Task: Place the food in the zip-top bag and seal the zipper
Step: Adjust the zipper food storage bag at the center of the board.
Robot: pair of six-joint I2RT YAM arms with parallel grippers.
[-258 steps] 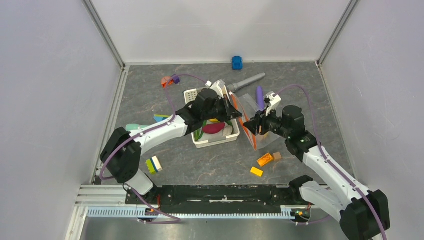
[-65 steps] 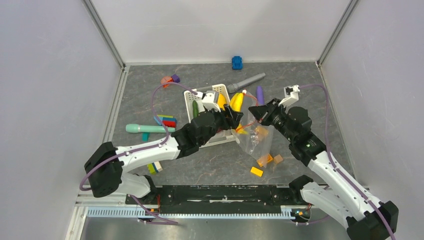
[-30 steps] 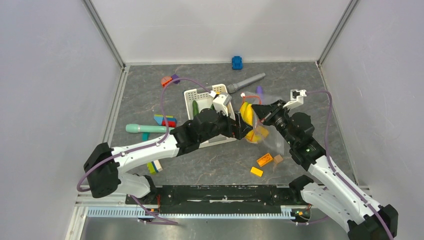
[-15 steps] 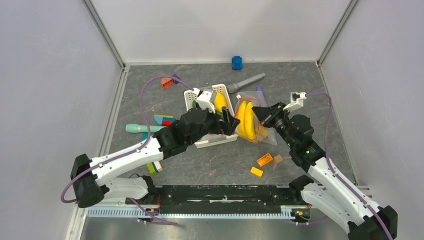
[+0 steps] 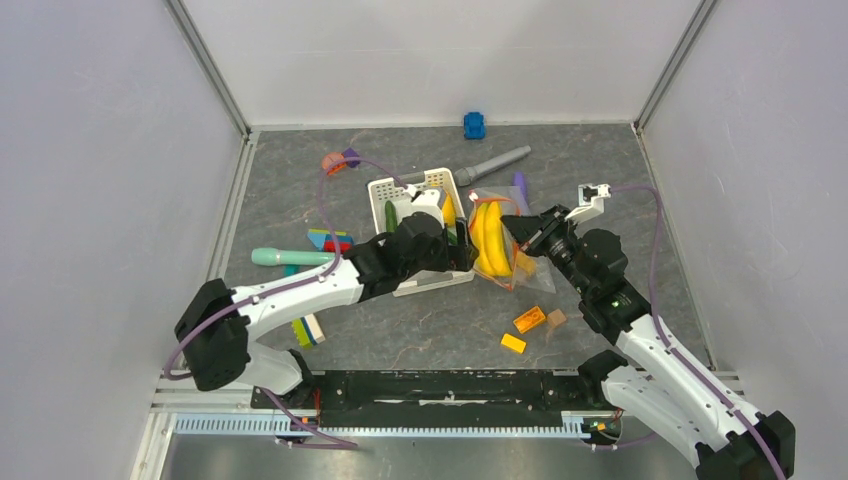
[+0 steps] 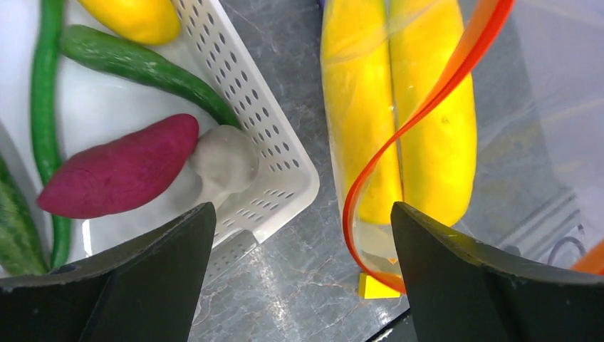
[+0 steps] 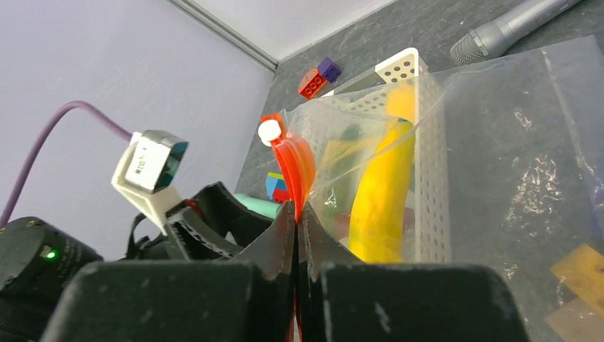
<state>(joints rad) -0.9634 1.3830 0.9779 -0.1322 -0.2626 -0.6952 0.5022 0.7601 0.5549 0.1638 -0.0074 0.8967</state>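
Observation:
The clear zip-top bag point(image 5: 528, 272) lies right of the white basket point(image 5: 392, 190), with two yellow bananas point(image 5: 487, 238) inside it. My right gripper point(image 7: 294, 211) is shut on the orange-red zipper point(image 7: 293, 165) and holds the bag's mouth up. My left gripper point(image 6: 300, 214) is open and empty, hovering over the basket's corner beside the bag. In the left wrist view the basket point(image 6: 285, 153) holds a purple-red sweet potato point(image 6: 121, 174), a whitish piece point(image 6: 222, 160), green cucumbers point(image 6: 135, 64) and a yellow piece point(image 6: 135, 18). The zipper point(image 6: 427, 107) curves across the bananas point(image 6: 434, 135).
Orange blocks point(image 5: 530, 319) and a yellow block point(image 5: 513, 343) lie in front of the bag. A grey microphone point(image 5: 495, 163) and a purple cylinder point(image 5: 519, 182) lie behind it. A teal handle point(image 5: 285, 257) and coloured blocks point(image 5: 330, 240) sit left of the basket, a blue toy point(image 5: 474, 125) by the back wall.
My left gripper let go of the bananas, opened wide and drew back left toward the basket. The bananas now rest inside the bag. My right gripper keeps its hold.

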